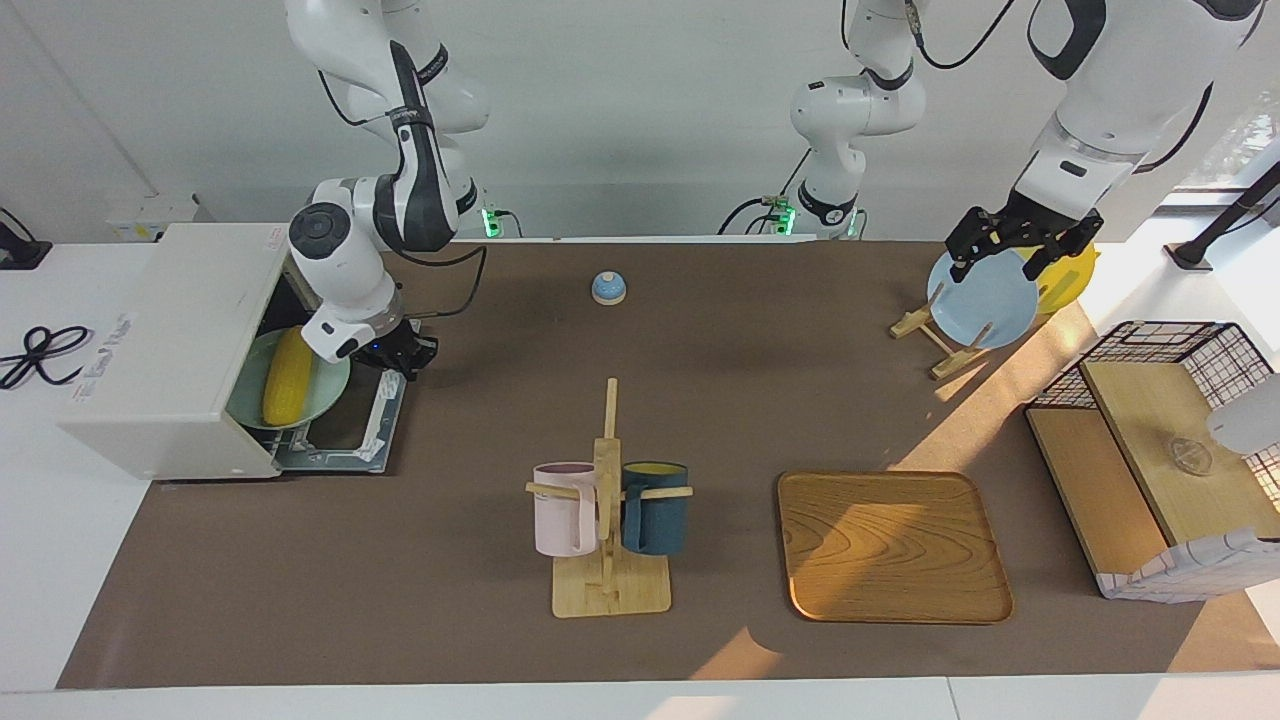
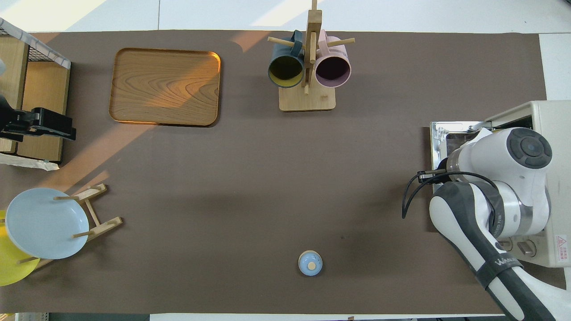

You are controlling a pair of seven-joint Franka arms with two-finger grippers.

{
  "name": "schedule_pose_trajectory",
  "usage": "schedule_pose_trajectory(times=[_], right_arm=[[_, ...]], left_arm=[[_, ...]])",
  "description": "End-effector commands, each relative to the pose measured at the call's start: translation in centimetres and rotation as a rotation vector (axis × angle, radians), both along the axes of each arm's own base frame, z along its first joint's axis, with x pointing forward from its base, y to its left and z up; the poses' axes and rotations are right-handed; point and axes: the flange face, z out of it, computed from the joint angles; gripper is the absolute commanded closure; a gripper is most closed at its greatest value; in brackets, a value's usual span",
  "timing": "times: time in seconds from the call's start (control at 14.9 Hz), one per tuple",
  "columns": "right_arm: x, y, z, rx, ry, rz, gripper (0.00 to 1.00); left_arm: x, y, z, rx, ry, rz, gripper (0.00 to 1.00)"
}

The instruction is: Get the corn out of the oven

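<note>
One corn (image 1: 286,377) lies in the oven (image 1: 165,350); right gripper (image 1: 405,355) closed, left gripper (image 1: 1020,243) wide.

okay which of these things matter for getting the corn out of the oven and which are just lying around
Job: bright yellow corn cob on pale green plate; white boxy oven, door open; right gripper.

Lying about: wooden tray, mug rack, blue plate, small blue bell.

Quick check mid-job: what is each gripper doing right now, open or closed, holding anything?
Left gripper: open, empty, high above the table.
Right gripper: shut by the white boxy oven; whether it holds anything cannot be told.
</note>
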Motion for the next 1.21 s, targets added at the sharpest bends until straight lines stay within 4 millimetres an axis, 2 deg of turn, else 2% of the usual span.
schedule_pose_trajectory(times=[0.0, 0.2, 0.27, 0.34, 0.54, 0.74, 0.94, 1.07, 1.14], right_arm=[[-0.4, 2.5, 0.9, 0.009, -0.026, -0.011, 1.0], [1.8, 1.4, 3.4, -0.006, 0.024, -0.021, 0.99], [2.2, 0.0, 4.1, -0.015, 0.053, -0.04, 0.81], [2.1, -1.6, 4.5, -0.027, 0.066, -0.056, 0.52], [1.7, -5.1, 5.1, -0.057, 0.086, -0.017, 0.34], [1.4, -7.6, 4.9, -0.047, 0.093, -0.002, 0.34], [1.1, -7.8, 4.6, -0.053, 0.091, 0.033, 0.37], [1.0, -8.5, 4.2, -0.052, 0.069, 0.067, 0.53], [0.7, -8.6, 3.9, -0.051, 0.048, 0.083, 0.56]], left_arm=[[-0.5, 0.3, 0.3, 0.01, -0.003, 0.001, 0.0], [-0.5, 0.3, 0.4, 0.01, -0.005, 0.001, 0.0], [-0.5, 0.3, 0.4, 0.01, -0.005, 0.001, 0.0], [-0.5, 0.3, 0.3, 0.01, -0.005, 0.001, 0.0], [-0.5, 0.3, 0.2, 0.01, -0.005, 0.001, 0.0], [-0.4, 0.3, 0.2, 0.01, -0.006, 0.001, 0.0], [-0.4, 0.3, 0.2, 0.01, -0.006, 0.001, 0.0], [-0.4, 0.3, 0.2, 0.01, -0.006, 0.001, 0.0], [-0.4, 0.3, 0.2, 0.01, -0.006, 0.001, 0.0]])
